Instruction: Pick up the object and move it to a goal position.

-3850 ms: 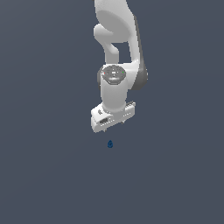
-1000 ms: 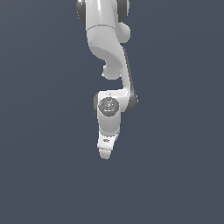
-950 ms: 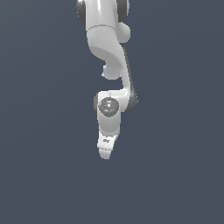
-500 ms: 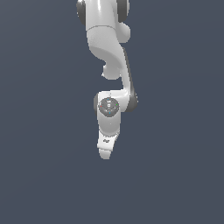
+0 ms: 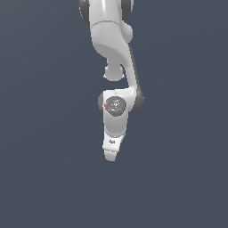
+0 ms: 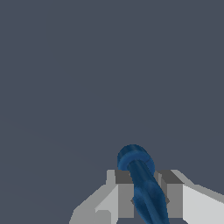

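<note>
In the wrist view the object (image 6: 142, 179) is a dark-blue rounded piece with a thicker ring at its end, standing between the two grey fingers (image 6: 124, 192). My gripper (image 6: 145, 194) is shut on it, with a finger pressed against each side. In the exterior view the white arm hangs down the middle and my gripper (image 5: 110, 156) points down and slightly toward the exterior view's left. There the object is hidden behind the hand.
A plain grey-blue surface (image 5: 44, 178) fills both views. No other object shows.
Over the last second the arm has barely shifted. Compared with 3.9 s ago, the blue object no longer lies on the surface below the hand, and the hand has turned and stands lower.
</note>
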`<state>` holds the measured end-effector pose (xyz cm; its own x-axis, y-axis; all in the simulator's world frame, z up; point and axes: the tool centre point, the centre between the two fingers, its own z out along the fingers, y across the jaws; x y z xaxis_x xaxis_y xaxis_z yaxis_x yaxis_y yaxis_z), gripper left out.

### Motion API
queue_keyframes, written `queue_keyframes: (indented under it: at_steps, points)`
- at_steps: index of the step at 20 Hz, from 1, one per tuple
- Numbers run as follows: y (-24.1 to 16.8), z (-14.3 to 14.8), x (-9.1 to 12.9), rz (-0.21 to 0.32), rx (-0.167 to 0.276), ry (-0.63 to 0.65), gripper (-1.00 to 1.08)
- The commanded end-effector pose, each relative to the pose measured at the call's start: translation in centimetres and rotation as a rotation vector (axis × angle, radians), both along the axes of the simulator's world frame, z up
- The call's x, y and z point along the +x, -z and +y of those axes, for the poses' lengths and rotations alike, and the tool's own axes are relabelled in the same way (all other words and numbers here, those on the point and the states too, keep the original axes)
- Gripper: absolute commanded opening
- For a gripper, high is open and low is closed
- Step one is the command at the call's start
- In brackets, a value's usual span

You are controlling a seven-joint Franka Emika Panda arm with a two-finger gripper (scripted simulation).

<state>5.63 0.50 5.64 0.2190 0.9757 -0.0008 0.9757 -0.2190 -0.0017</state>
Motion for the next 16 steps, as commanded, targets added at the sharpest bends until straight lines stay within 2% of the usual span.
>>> queue_keyframes:
  at_steps: [1,16]
  points:
    - [-1.3,1.4,0.1,-0.002,0.0,-0.002,-1.0]
    - [-13.2,14.4,0.4,-0.002,0.0,-0.003,-1.0]
